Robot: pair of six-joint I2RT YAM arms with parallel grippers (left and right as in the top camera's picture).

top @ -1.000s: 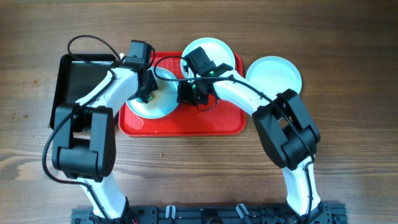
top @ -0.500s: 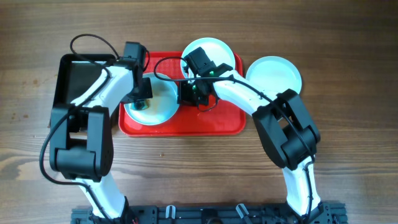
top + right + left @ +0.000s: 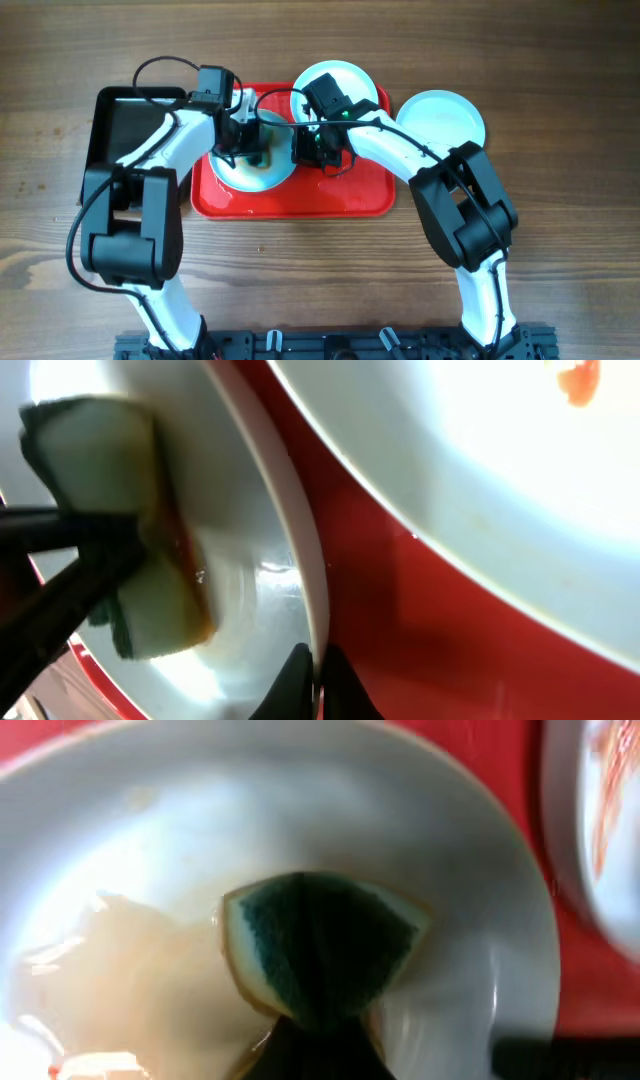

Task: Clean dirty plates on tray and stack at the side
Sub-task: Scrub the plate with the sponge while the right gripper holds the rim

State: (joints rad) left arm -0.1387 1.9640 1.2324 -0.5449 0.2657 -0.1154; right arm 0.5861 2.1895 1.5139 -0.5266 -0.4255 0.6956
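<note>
The left jaws and right jaws stand close together over the left plate (image 3: 255, 175) on the tray (image 3: 300, 200), with hardly a gap between them. The sponge (image 3: 320, 945) pinched in the left jaws covers only a small patch at the plate's middle, and the right jaws are clamped on its rim. Just beyond the right jaws the far plate (image 3: 360, 85) blocks the way, with only a narrow red strip between the two rims. Well to the right of the right jaws, the side plate (image 3: 440, 118) lies on the counter (image 3: 560, 200). To the left of the left jaws, a black tray (image 3: 130, 130) takes up the counter. On the robot's side of both jaws, the tray's near strip is bare, as is the counter past it.
</note>
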